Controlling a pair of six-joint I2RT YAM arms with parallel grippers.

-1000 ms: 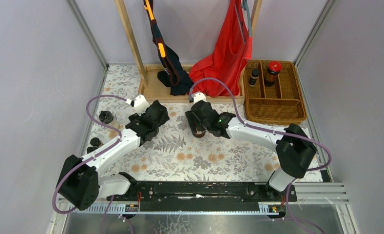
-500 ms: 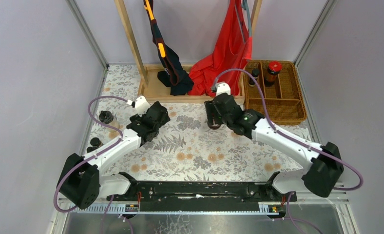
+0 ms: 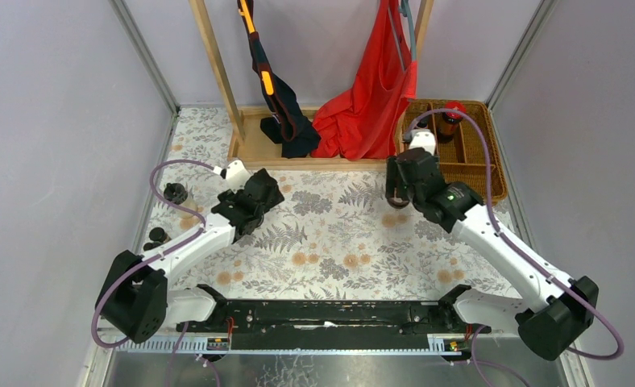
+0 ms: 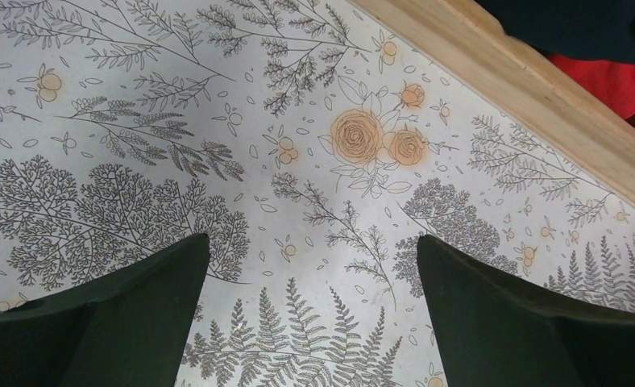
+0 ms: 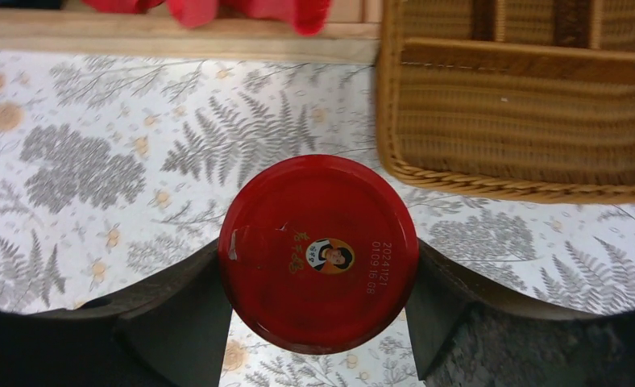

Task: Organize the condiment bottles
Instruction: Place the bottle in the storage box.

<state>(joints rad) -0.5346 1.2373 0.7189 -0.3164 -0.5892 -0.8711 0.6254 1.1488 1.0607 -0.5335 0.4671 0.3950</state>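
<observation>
Right wrist, round glossy red-lidded jar [image 5: 318,254], woven wicker basket [image 5: 524,121]

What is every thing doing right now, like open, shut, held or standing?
Left gripper: open, empty, over the tablecloth.
Right gripper: shut on the red-lid jar, close to the basket.
Basket: holds a second red-lid jar, upright.
Black-capped bottles: standing at the table's left edge, outside the basket.
Red apron: hanging from the wooden rack.
</observation>
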